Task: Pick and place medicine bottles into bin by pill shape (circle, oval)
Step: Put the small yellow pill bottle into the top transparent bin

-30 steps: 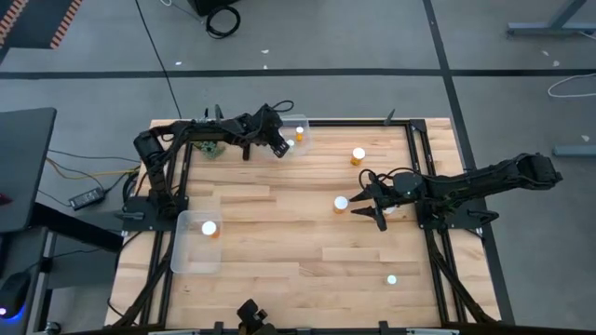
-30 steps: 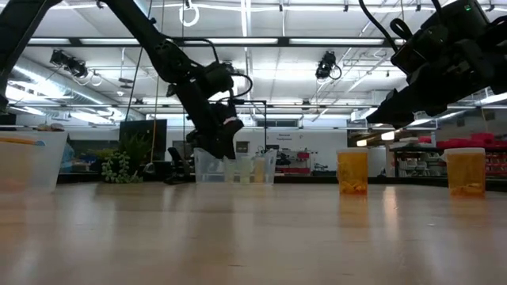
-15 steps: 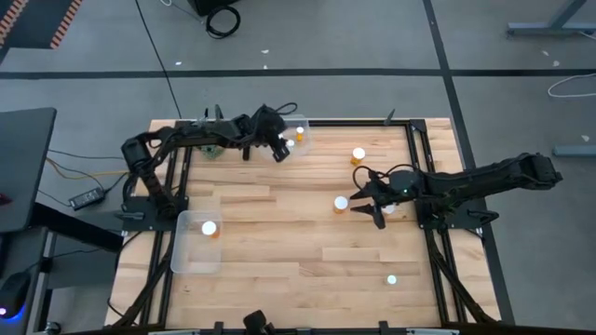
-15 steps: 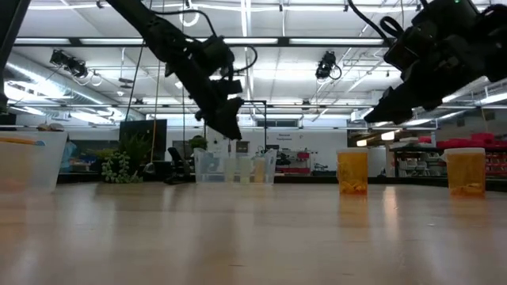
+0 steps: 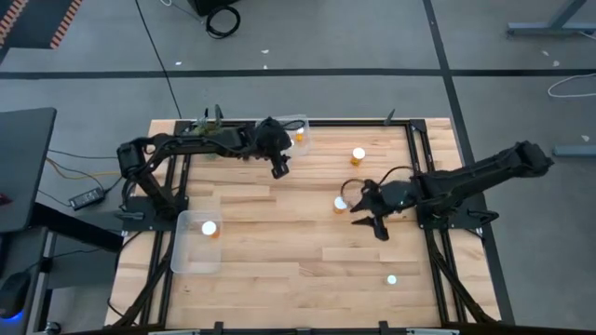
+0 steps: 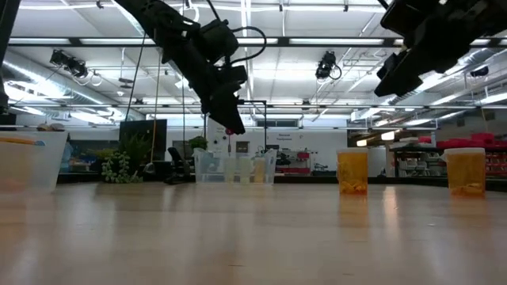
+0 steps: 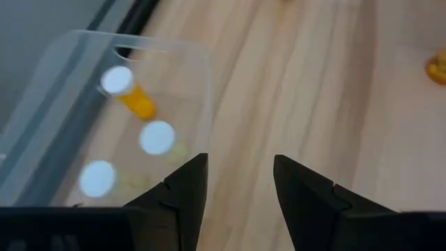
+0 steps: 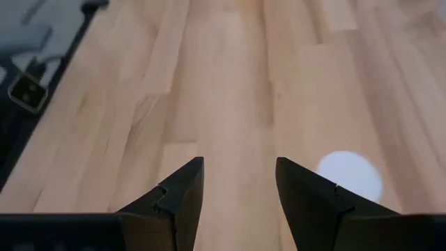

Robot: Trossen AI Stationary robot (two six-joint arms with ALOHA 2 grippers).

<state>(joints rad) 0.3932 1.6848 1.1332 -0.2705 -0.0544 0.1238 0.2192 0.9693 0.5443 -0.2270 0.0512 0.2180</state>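
Observation:
My left gripper (image 5: pixel 277 170) hangs open above the boards just near of the clear far bin (image 5: pixel 300 121); nothing is between its fingers (image 7: pixel 240 188). That bin holds three white-capped medicine bottles (image 7: pixel 157 137). My right gripper (image 5: pixel 366 219) is open and raised over the table's right half, also with nothing in it (image 8: pixel 239 192). One bottle (image 5: pixel 341 204) stands on the boards just beside it, its cap (image 8: pixel 350 174) showing past one finger. Two more bottles stand on the table, one farther back (image 5: pixel 358 154) and one toward the near right (image 5: pixel 391 279).
A second clear bin (image 5: pixel 186 256) at the near left holds one bottle (image 5: pixel 209 227). A small green plant (image 6: pixel 123 166) sits at the far left corner. A dark frame (image 5: pixel 419 167) runs along the table's edges. Bare boards lie in the middle and near part.
My left gripper has risen from beside the far bin and drawn back toward the table's near edge, rolling a little. My right gripper has lifted away from the boards and shifted slightly toward the near edge. No bottle has moved.

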